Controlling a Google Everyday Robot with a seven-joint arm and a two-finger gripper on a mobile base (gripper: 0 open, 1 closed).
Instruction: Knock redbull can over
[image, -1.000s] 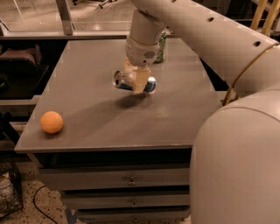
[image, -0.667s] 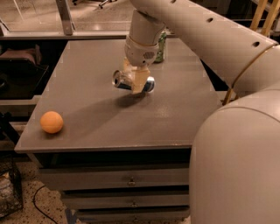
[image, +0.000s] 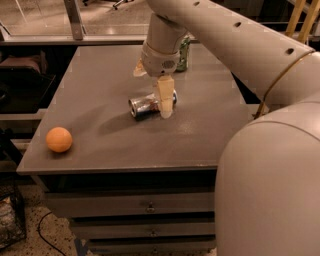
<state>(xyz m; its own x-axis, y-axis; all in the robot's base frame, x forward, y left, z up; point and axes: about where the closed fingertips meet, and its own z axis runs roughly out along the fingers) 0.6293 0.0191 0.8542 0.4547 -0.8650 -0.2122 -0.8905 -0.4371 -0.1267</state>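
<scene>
redbull can (image: 145, 106) lying flat on bench (image: 100, 90), long axis left-right, silver top facing left, end effector (image: 152, 84) spread above it, one finger (image: 165, 97) across its right end

A round orange ball (image: 59, 139) lies near the front left corner of the flat grey bench (image: 100, 85), well apart from everything else. A green patterned can (image: 183, 54) stands upright toward the far edge, just behind the gripper (image: 152, 93), which hangs over the bench's middle. Grey drawers (image: 125, 206) with small metal pulls sit beneath the top.
</scene>
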